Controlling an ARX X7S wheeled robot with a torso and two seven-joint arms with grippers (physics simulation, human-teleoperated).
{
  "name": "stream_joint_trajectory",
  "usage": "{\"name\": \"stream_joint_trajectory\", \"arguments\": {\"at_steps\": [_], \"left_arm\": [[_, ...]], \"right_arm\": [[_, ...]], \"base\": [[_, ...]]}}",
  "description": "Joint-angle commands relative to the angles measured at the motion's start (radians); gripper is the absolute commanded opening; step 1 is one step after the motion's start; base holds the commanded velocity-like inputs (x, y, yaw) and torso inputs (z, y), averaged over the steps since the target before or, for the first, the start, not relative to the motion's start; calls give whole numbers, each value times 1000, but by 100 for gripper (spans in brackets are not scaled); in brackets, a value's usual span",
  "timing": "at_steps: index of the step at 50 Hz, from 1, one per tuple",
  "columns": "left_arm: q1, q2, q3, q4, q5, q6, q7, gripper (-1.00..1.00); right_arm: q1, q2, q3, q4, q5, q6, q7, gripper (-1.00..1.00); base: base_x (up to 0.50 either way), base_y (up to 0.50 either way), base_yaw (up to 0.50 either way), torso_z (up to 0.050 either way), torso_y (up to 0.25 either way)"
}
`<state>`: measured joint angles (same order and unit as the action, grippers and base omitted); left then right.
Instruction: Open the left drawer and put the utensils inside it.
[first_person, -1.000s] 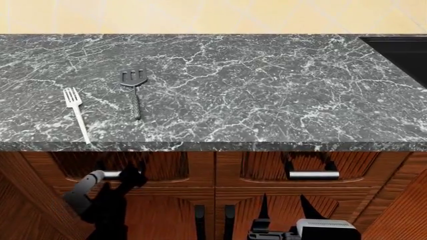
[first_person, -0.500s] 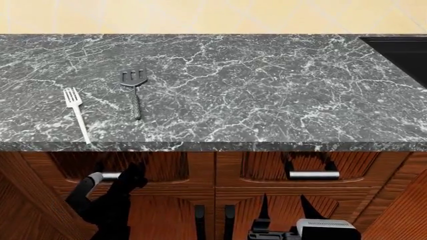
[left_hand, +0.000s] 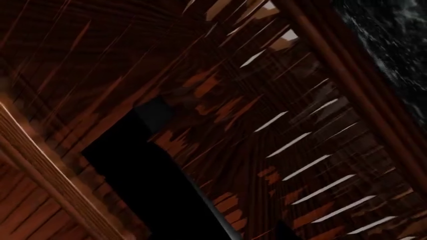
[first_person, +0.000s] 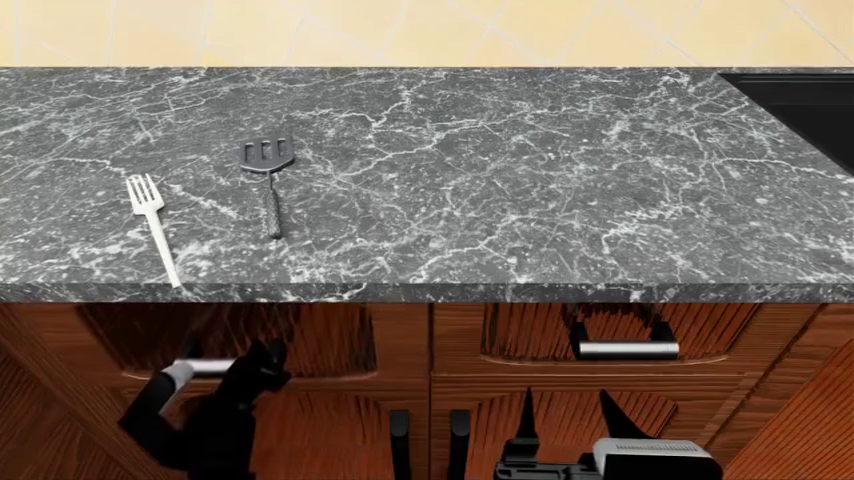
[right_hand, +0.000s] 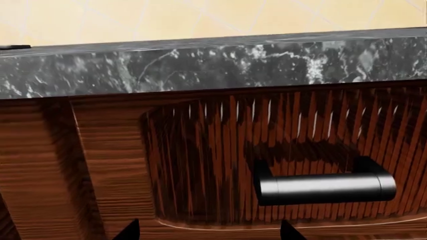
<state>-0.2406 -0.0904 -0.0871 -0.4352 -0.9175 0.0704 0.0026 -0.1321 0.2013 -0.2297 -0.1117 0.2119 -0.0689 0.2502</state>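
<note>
- The left drawer sits at the lower left of the head view, under the counter; its front and silver handle have come lower in the frame than half a second ago, so I read it as sliding out.
- My left gripper has dropped with the handle and stays against its right end; whether the fingers are clamped I cannot tell.
- My right gripper hangs at bottom centre, fingers spread, touching nothing, unchanged.
- The fork and spatula lie untouched at the counter's left.
</note>
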Motion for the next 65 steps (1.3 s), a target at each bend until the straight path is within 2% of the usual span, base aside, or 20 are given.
{"name": "stream_joint_trajectory", "arguments": {"at_steps": [1,9,12,23,33,42,49,57,58,65], "left_arm": [[49,-41,17,211,-9,-27,-2,-100],[86,-58,38,352,-7,-71,-99,-100],[144,-59,45,432,-6,-66,-115,-100],[527,-35,59,831,28,30,-153,-100],[783,-2,91,1041,93,123,-150,-100],[857,-22,93,1105,118,151,-157,-100],[937,-5,110,1089,147,213,-107,-100],[994,-3,126,1125,170,243,-120,-100],[997,-6,127,1128,166,244,-123,100],[1007,-10,122,1133,152,264,-148,100]], "right_arm": [[2,2,4,-14,-10,12,4,100],[-27,29,17,-92,18,33,17,100],[-75,46,18,-166,23,31,26,100],[-362,144,108,-406,38,-59,62,100],[-526,160,193,-433,34,-190,86,100],[-495,154,260,-411,51,-155,147,100],[-554,158,277,-419,64,-209,135,100],[-613,161,299,-425,81,-269,118,100],[-617,161,301,-424,83,-273,117,100],[-626,160,301,-427,87,-285,108,100]], "base": [[0,0,0,0,10],[0,0,0,2,4],[0,0,0,3,4],[0,0,0,2,3],[0,0,0,1,2],[0,0,0,2,2],[0,0,0,1,1],[-1,-4,-3,1,3],[0,-4,-3,0,0],[0,0,0,1,1]]}}
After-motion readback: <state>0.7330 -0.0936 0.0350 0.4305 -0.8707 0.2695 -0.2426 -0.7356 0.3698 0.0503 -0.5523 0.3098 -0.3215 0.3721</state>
